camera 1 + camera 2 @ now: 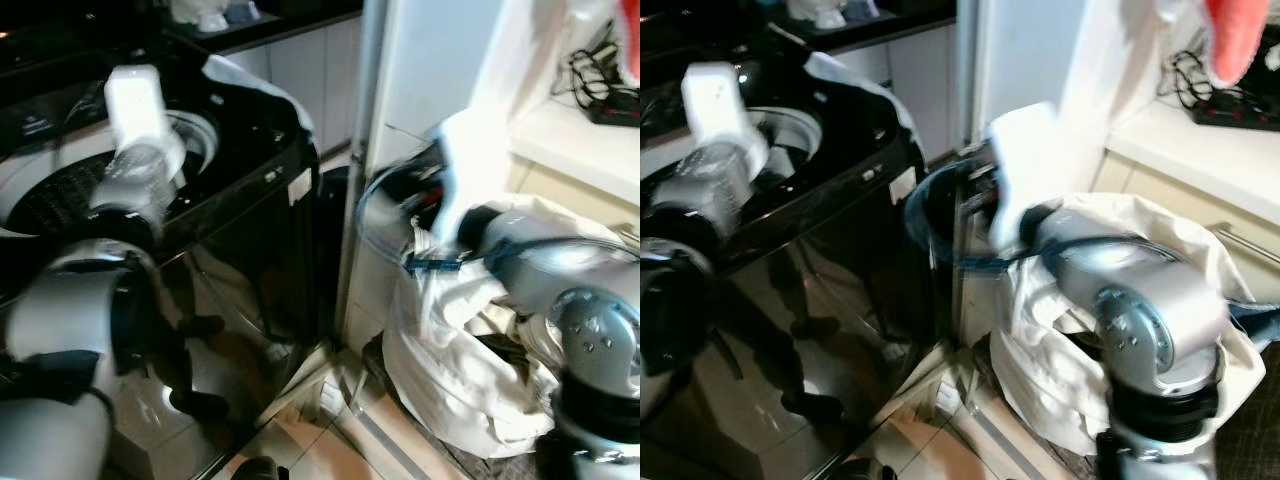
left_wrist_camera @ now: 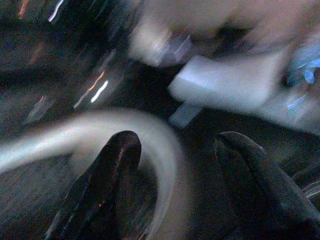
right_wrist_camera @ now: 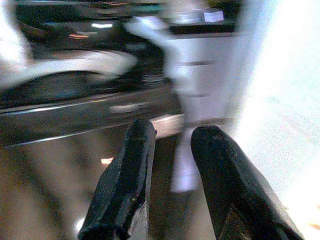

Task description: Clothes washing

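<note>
Silver left arm raised over black washing machine [image 1: 230, 215], left gripper [image 2: 175, 150] spread wide, empty; right gripper [image 3: 172, 135] parted, empty, beside machine; white clothes [image 1: 450, 370] heaped nearby.

White cabinet doors [image 3: 205, 80] stand beyond the right fingers [image 3: 125, 185] — a pale worktop [image 1: 575, 140] carries tangled black cables [image 1: 600, 85], and tiled floor [image 1: 330, 440] lies below.
</note>
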Controlling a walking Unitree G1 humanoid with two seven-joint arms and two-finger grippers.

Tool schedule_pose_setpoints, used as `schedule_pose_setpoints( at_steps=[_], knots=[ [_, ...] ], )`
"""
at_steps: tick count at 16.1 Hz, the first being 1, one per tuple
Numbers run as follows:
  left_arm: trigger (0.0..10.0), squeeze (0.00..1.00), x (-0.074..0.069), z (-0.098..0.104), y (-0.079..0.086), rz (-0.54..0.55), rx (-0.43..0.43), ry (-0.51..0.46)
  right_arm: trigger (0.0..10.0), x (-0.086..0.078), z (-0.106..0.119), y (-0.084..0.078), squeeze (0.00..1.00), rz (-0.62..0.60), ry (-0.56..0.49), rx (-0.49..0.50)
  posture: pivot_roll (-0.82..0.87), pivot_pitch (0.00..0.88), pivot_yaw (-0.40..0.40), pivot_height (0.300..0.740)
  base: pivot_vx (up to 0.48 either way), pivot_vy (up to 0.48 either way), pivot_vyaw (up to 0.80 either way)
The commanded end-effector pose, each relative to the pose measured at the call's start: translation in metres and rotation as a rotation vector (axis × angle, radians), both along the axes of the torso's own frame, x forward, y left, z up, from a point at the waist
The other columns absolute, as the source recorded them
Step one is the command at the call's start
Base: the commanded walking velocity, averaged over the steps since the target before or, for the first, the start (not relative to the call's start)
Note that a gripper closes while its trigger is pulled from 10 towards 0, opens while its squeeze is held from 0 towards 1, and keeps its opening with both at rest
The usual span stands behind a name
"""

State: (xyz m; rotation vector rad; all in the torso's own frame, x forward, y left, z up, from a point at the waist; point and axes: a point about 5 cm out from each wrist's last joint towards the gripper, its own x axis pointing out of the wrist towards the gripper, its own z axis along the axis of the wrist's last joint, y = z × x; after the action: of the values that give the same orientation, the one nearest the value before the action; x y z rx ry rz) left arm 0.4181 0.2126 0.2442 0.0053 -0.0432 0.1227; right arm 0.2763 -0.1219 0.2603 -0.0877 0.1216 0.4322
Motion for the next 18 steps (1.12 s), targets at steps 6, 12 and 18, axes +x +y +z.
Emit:
schedule_pose_setpoints(
  at_steps=[6, 12, 18],
  knots=[
    [10.0, 0.00, -0.080, -0.026, -0.085, -0.847, 0.072, -0.269, 10.0, 0.013, -0.039, -0.066, 1.00, -0.362, 0.215, -0.221, 0.00, 0.000, -0.001, 0.740, 0.000, 0.000, 0.00],
    [10.0, 0.00, -0.147, -0.064, -0.097, -1.133, 0.080, -0.121, 10.0, 0.002, -0.055, -0.088, 1.00, -0.375, 0.365, -0.295, -0.01, 0.000, 0.003, 0.740, 0.000, 0.000, 0.00],
    [10.0, 0.00, -0.157, -0.090, -0.101, -0.974, 0.100, -0.064, 10.0, -0.006, -0.075, -0.093, 0.65, -0.422, 0.473, -0.332, -0.01, 0.000, 0.008, 0.740, 0.000, 0.000, 0.00]
  ],
)
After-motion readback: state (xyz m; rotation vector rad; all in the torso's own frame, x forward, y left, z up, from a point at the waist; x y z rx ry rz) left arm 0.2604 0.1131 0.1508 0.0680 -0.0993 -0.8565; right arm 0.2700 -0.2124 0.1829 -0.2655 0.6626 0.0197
